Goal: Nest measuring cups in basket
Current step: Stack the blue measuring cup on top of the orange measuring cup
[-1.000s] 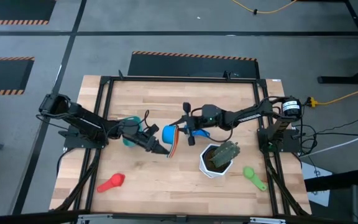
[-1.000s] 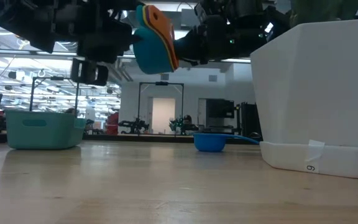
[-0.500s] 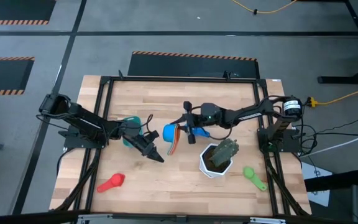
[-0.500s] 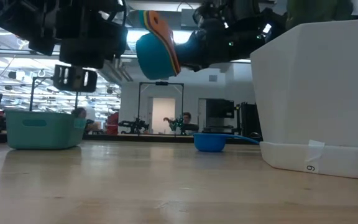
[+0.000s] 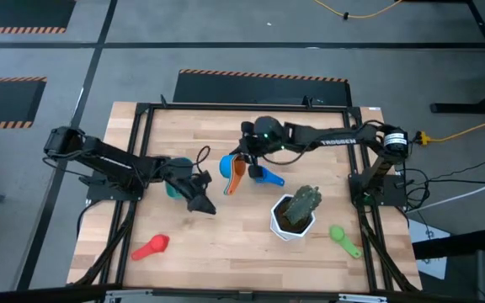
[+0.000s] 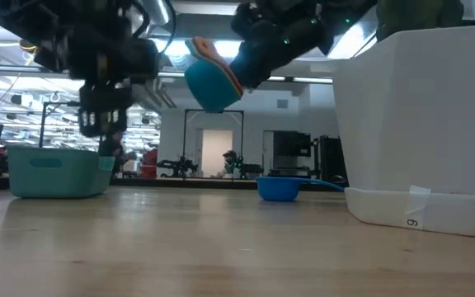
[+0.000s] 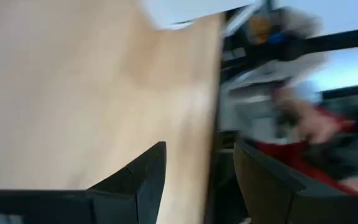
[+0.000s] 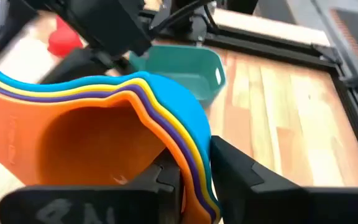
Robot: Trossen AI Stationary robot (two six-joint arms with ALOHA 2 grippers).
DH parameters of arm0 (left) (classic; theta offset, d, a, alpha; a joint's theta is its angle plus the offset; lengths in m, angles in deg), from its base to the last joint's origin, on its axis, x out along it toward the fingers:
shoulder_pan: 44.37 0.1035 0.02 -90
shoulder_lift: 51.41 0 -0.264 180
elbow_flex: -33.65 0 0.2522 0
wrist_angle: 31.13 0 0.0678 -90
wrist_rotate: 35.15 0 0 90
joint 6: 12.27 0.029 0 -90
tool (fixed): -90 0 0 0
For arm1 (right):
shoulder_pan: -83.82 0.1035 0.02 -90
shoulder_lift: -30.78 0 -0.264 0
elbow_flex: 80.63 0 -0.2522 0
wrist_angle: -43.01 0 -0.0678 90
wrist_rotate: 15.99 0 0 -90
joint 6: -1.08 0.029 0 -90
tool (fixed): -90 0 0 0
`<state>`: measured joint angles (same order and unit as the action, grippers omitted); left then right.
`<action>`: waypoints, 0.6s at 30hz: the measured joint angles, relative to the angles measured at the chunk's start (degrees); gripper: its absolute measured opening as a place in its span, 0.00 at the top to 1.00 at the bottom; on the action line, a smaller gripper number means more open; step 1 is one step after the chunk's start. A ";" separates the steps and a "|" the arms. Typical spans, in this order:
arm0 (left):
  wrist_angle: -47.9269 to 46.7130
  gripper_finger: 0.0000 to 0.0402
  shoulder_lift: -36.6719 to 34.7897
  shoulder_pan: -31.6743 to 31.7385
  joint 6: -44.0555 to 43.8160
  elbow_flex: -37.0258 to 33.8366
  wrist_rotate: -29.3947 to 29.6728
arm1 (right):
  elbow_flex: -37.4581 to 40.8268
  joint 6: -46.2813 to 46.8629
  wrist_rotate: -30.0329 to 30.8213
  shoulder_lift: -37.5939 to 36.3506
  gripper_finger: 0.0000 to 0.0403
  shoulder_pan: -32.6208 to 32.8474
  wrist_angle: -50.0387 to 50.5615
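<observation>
Above the desk's (image 5: 167, 143) middle, the right tool (image 5: 244, 165) is clamped on the rim of a nested stack of measuring cups (image 5: 231, 170), orange innermost, blue outermost. The teal basket (image 6: 56, 171) sits toward the left edge beside the left tool (image 5: 202, 204), whose fingers stand parted, apparently holding nothing.

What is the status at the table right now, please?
Right gripper shut on nested stack of plastic measuring cups, held aloft. Left gripper open, empty, beside teal plastic basket. Loose blue cup on table.
</observation>
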<state>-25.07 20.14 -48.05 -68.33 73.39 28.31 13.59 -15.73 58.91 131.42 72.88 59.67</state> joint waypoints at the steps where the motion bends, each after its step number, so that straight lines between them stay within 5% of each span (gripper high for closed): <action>1: -3.32 0.55 -1.11 0.66 2.09 -0.04 0.26 | -1.19 -0.03 -0.02 0.20 0.83 -0.29 2.11; 9: -8.70 0.55 -7.12 4.86 18.90 0.00 7.16 | -2.77 1.46 -0.04 4.22 0.83 -2.00 5.43; 18: -9.52 0.55 -8.62 7.42 25.17 0.00 9.34 | -2.65 1.98 -4.93 11.15 0.83 -2.08 6.78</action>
<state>-34.59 11.53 -40.63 -43.16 73.39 37.65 10.94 -13.75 53.98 142.57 70.80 66.46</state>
